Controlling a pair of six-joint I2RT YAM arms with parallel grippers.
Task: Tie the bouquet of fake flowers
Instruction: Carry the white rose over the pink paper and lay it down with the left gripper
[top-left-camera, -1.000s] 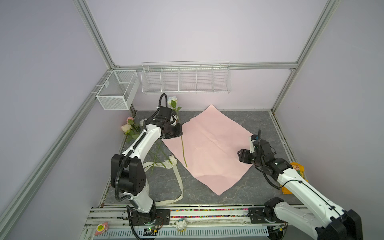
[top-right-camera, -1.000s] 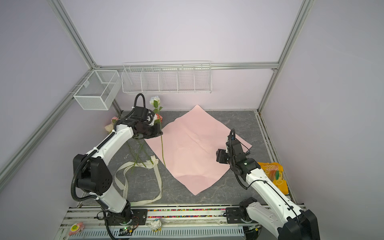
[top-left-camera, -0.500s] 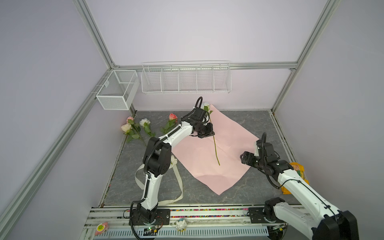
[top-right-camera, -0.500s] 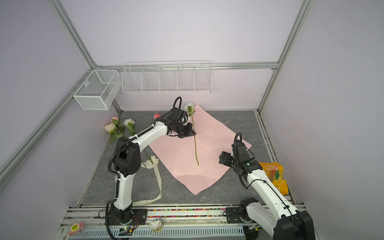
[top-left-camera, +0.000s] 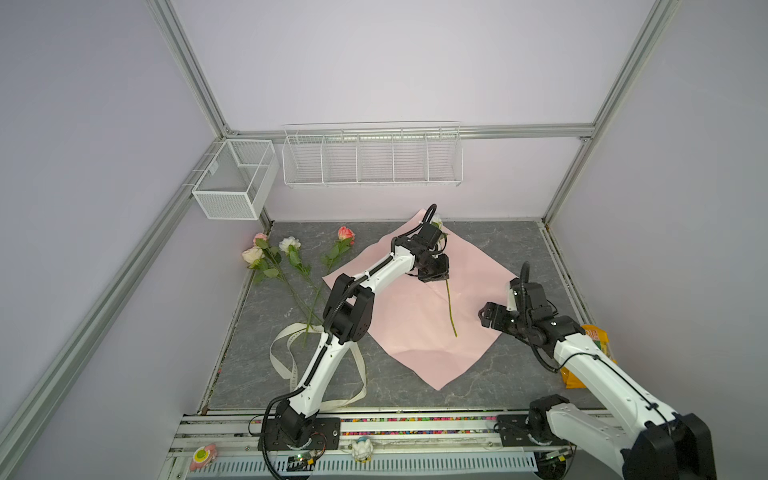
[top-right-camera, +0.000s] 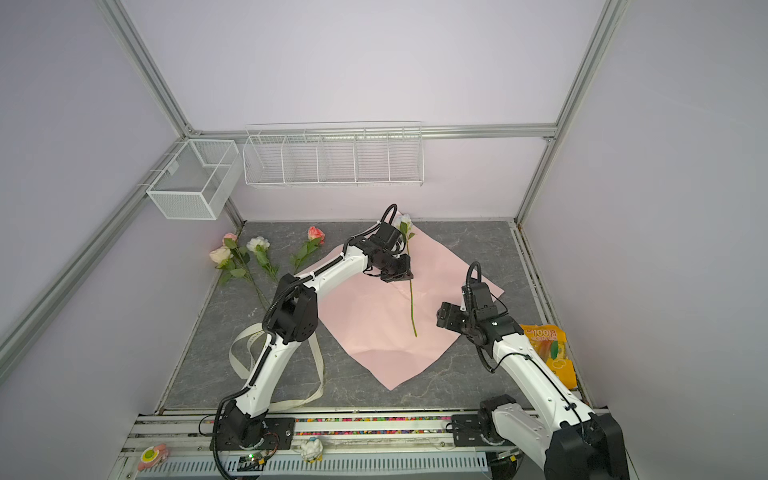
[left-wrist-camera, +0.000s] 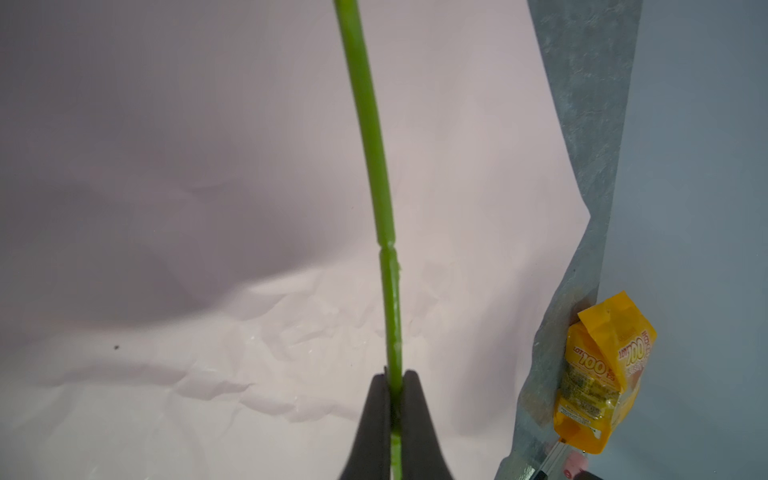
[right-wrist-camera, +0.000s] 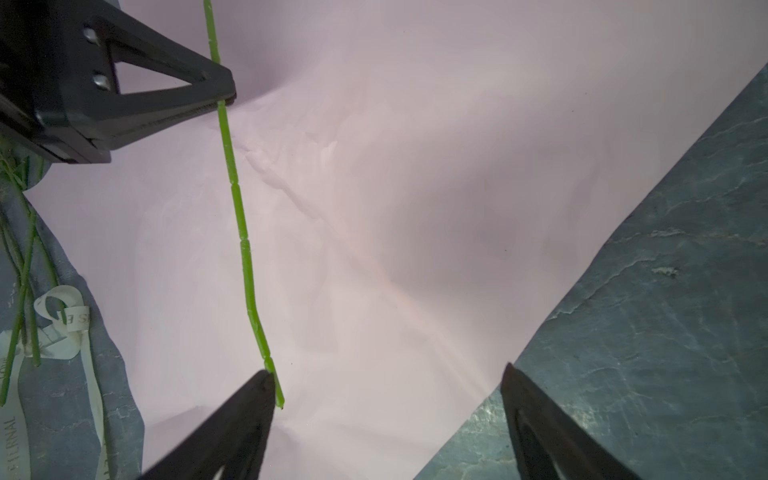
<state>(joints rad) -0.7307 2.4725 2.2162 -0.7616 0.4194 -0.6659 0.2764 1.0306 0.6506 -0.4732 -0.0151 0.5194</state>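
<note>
Bouquet of fake flowers not yet a bundle: it lies in parts. Four loose roses (pink, cream, white, coral heads; leafy green stems) sit on the grey table at 10 o'clock, stems crossing toward the cream printed ribbon at 8 o'clock.

Fifth flower, a white rose, is over the pink paper at table centre. Head at the sheet's 12 o'clock corner, stem running toward 6 o'clock, slightly bowed.

Left gripper: fingers clamped on that stem, partway down from the head.

Right gripper: fingers wide apart, holding nothing, at the paper's 3 o'clock corner. One finger sits a short way from the stem's cut end, not touching it.

Handling, as judged:
- Roses look light. Stems read as thin plastic, springy, jointed in segments, so expect flex and some roll between the fingers.
- Heads and leaves are soft; squeezing them would likely deform them.
- Take each stem on its bare lower stretch, below the leaves. You get a firm, narrow grip there.
- Paper is thin and already creased; it will probably slide or lift if you drag a stem across it.

Yellow snack pouch at 4 o'clock, clear of the work.
</note>
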